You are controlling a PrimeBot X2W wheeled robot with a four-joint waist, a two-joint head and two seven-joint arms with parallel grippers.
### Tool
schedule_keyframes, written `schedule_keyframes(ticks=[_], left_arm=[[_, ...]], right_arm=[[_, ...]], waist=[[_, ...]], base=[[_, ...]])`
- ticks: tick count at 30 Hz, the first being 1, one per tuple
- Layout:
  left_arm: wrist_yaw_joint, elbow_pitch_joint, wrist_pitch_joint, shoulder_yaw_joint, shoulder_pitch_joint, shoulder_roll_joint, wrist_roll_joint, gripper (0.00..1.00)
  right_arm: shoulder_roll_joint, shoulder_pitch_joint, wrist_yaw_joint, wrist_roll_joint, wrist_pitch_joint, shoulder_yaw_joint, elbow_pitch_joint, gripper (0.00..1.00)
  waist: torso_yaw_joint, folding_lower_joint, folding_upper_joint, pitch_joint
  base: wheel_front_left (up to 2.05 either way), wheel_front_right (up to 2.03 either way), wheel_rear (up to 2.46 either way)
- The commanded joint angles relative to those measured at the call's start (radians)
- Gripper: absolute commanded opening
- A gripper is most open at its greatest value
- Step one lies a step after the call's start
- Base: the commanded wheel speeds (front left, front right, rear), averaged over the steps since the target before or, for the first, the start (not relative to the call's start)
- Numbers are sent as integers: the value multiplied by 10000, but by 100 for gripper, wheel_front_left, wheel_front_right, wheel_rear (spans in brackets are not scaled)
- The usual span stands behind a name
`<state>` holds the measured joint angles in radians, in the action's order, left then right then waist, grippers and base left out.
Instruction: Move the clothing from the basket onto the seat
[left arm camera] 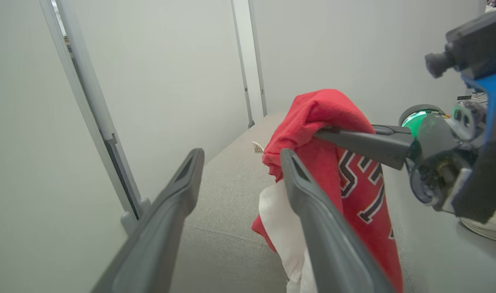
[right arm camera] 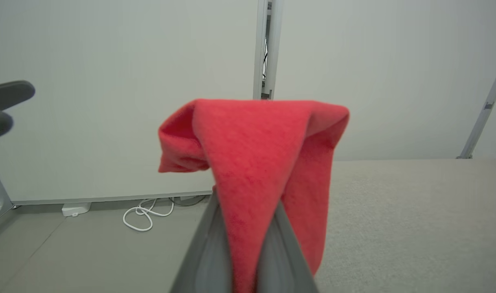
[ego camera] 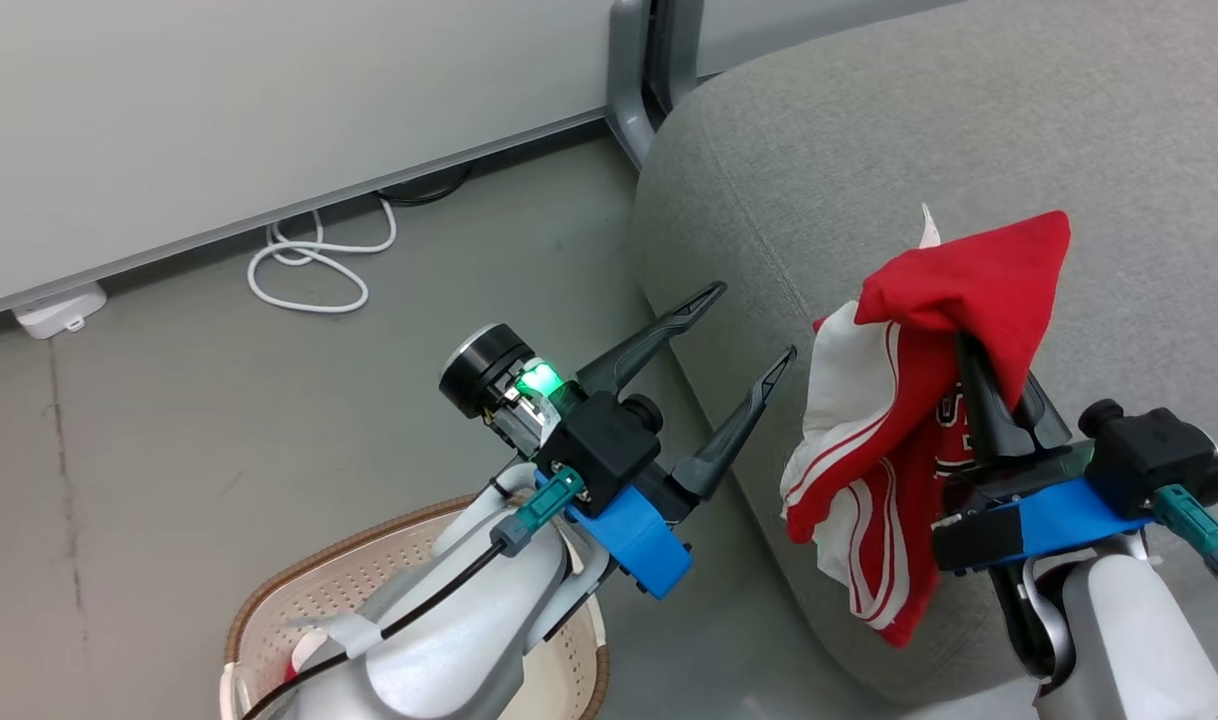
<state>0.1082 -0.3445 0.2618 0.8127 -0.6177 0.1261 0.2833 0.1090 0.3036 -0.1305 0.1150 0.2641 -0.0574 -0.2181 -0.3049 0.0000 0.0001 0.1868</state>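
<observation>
the grey sofa seat [ego camera: 969, 130] lies across the right and far side of your head view, and the cream laundry basket [ego camera: 269, 600] stands on the floor at the near left, partly under the left forearm. the red basketball jersey [ego camera: 899, 420] is out of the basket: it hangs from the right gripper [ego camera: 994, 390], whose fingers are pinched together on a fold of it, the cloth tented over their tips and the white-striped part dangling beside the seat's rounded near-left edge. it looks held up in the air rather than resting on the cushion. the left gripper [ego camera: 755, 320] is empty, fingers spread wide apart, just left of the jersey and not touching it. a scrap of red [ego camera: 297, 662] shows down in the basket

you're in the carry step, i'd judge, with the drop not yet made. next, take the right arm further right and far, over the cushion's flat top, lower it, then part the fingers so the jersey lands wholly on the seat and can't slide off the edge
</observation>
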Motion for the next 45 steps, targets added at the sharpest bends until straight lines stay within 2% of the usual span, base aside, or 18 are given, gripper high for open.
schedule_keyframes(ticks=[1, 10, 16, 21, 27, 36, 40, 43, 45], left_arm=[[20, -34, 46, 14, -118, 24, 13, 100], [10, -125, 46, 211, -255, 5, 9, 100], [-49, -94, 47, 171, -325, 27, -6, 100], [-104, -55, 28, 165, -476, 105, -79, 100], [-68, 61, -126, 255, -936, 152, -219, 100], [-18, 230, -358, 449, -1835, 114, -443, 100], [-11, 262, -396, 480, -2115, 140, -514, 100], [-22, 277, -453, 491, -2224, 243, -550, 100], [-25, 278, -459, 521, -2264, 297, -580, 100]], right_arm=[[-46, -156, -5, -41, 8, 66, 82, 0], [-154, -388, -5, 36, 7, 301, 195, 0], [35, 349, -5, 173, 8, 610, 594, 0], [542, 1662, -5, 38, 7, 1073, 971, 0], [1824, 4022, -3, -224, 8, 2320, 1169, 0], [3543, 6831, -3, 6, 4, 3954, 29, 0], [4277, 7549, -3, -210, 5, 3901, -1212, 0], [4445, 7861, -3, -231, 4, 3781, -2203, 0], [4262, 7961, -3, -325, 5, 3726, -2808, 0]], waist=[[-245, 0, -1, 62], [-536, 0, -1, 133], [-481, 0, -1, 324], [-421, 0, -1, 777], [-105, 0, -1, 1937], [563, 0, -1, 3787], [792, 0, -1, 4425], [865, 0, -1, 4808], [879, 0, -1, 4973]], base=[[0, 0, 0], [0, 0, 0], [0, 0, 0], [0, 0, 0], [0, 0, 0], [0, 0, 0], [0, 0, 0], [0, 0, 0], [0, 0, 0]])
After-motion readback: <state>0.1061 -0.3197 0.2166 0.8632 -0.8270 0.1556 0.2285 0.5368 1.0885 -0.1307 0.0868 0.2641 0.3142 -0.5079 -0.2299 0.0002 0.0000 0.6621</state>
